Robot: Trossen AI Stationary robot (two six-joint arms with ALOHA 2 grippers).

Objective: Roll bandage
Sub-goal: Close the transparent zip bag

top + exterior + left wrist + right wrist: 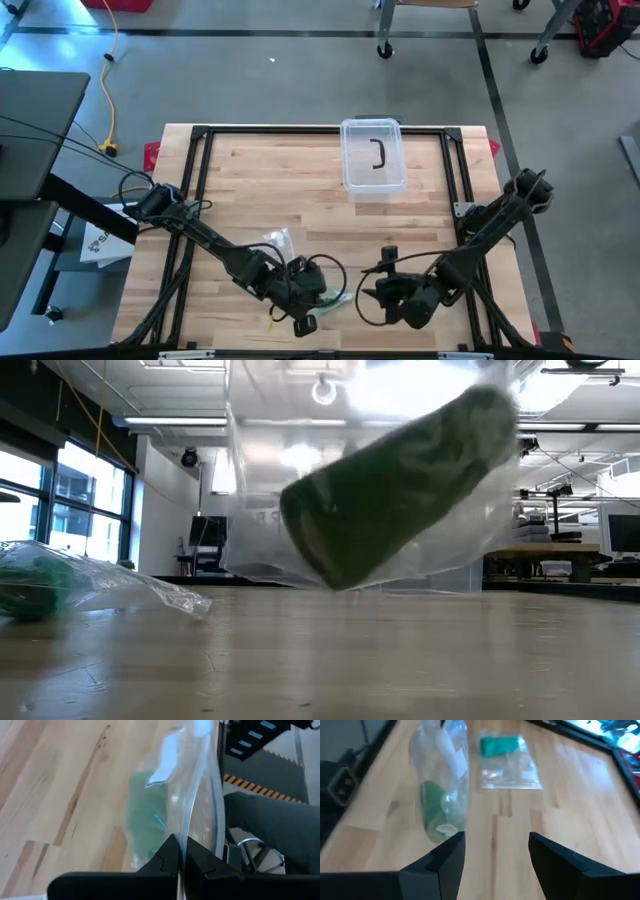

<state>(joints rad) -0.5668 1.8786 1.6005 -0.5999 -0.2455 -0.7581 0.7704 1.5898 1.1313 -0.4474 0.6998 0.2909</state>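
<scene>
Pale wooden bench [300, 200]: our left fingers [182, 862], pinched shut, lift the bagged green bandage [437, 810] off it; our right fingers [495, 852], spread and empty, find it at eleven o'clock, long axis upright.

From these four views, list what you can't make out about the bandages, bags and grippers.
- Held plastic bag with green bandage roll: bag top cut off in low view; seal state unreadable.
- Left gripper: high view hides the pinch under cables.
- Second bagged bandage: blurred; contents beyond green unclear.
- Right gripper: open, fingertips out of sight in low view.
- Clear bin: dark item inside too small to identify.
</scene>
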